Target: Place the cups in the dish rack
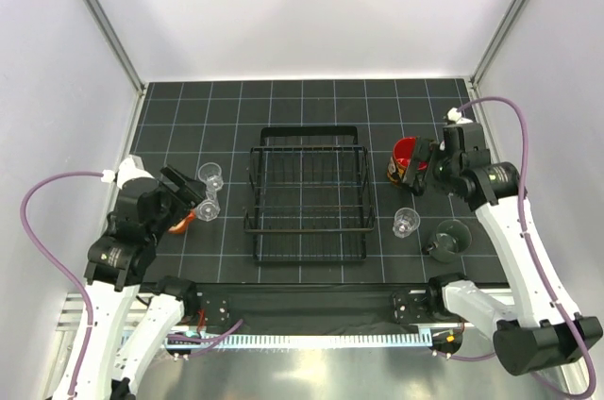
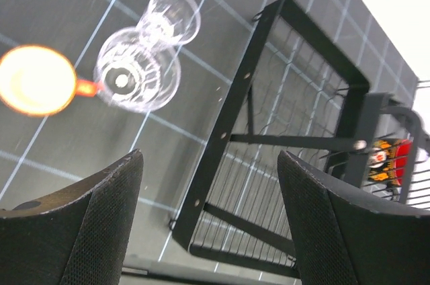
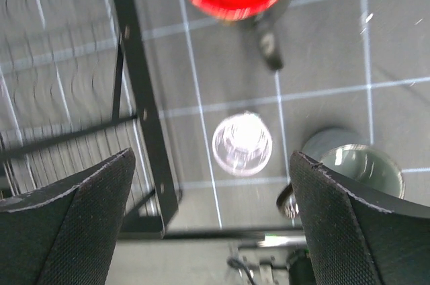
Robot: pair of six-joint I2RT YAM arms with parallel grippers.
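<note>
A black table (image 1: 170, 103) with a pale grid sits between white walls. In the overhead view the dish rack (image 1: 307, 202) stands at the centre of the frame, and every cup I can see stands on the table outside it.

My left hand (image 2: 209, 164) is spread and holds nothing. It hovers at the left of the frame near the upper clear cup (image 1: 209, 174), the lower clear cup (image 1: 207, 208) and the orange cup (image 1: 179, 224), which sits just beside the lower one.

My right hand (image 3: 211, 164) is also spread and empty, just beside the red-lined mug (image 1: 404, 157) at the right. Below the mug in the frame stand the third clear cup (image 1: 406, 222) and the grey-green cup (image 1: 451, 238).
</note>
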